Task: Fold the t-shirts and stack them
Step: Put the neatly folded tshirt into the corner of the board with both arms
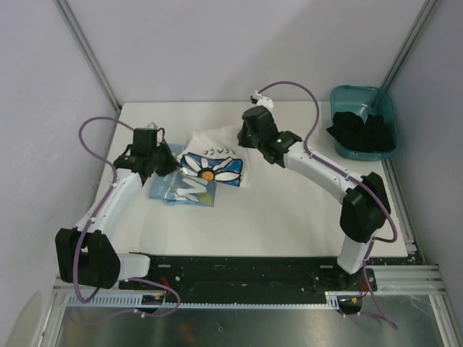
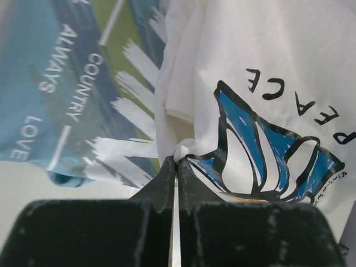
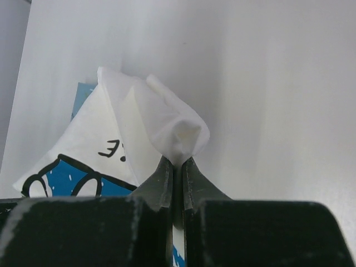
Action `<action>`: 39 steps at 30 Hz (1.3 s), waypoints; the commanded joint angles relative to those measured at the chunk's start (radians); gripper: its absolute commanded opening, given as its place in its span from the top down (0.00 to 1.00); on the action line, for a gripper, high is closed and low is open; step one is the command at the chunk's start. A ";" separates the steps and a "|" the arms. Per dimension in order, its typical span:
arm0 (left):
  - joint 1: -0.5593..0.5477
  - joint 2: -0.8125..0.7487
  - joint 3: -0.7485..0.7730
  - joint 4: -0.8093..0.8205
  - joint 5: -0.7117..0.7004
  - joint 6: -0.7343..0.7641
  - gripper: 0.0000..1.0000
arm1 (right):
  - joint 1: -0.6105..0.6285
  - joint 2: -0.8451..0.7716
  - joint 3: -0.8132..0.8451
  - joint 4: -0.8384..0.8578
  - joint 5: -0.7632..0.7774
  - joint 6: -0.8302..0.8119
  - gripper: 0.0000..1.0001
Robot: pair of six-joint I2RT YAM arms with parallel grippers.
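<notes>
Both your arms bend inward over the table (image 1: 289, 210). Your left gripper (image 2: 177, 162) has its jaws pressed together on a bunched fold of the daisy t-shirt (image 1: 215, 165); your right gripper (image 3: 177, 162) pinches that tee's white far corner, lifted off the table; the tee hangs between both grippers above the table, overlapping the blue-graphic t-shirt (image 1: 182, 190).

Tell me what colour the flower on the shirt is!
The daisy print is blue with white petals and black outlines, clearest in the top external view.
</notes>
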 commanded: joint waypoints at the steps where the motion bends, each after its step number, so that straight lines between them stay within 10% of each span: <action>1: 0.093 -0.067 -0.035 -0.023 0.011 0.068 1.00 | 0.049 0.078 0.122 0.036 0.050 0.032 1.00; 14: 0.345 -0.090 -0.118 -0.030 0.055 0.167 1.00 | 0.124 0.287 0.299 0.032 0.035 0.064 1.00; 39: 0.456 -0.072 -0.199 -0.019 -0.016 0.163 1.00 | 0.122 0.446 0.358 0.045 -0.024 0.052 1.00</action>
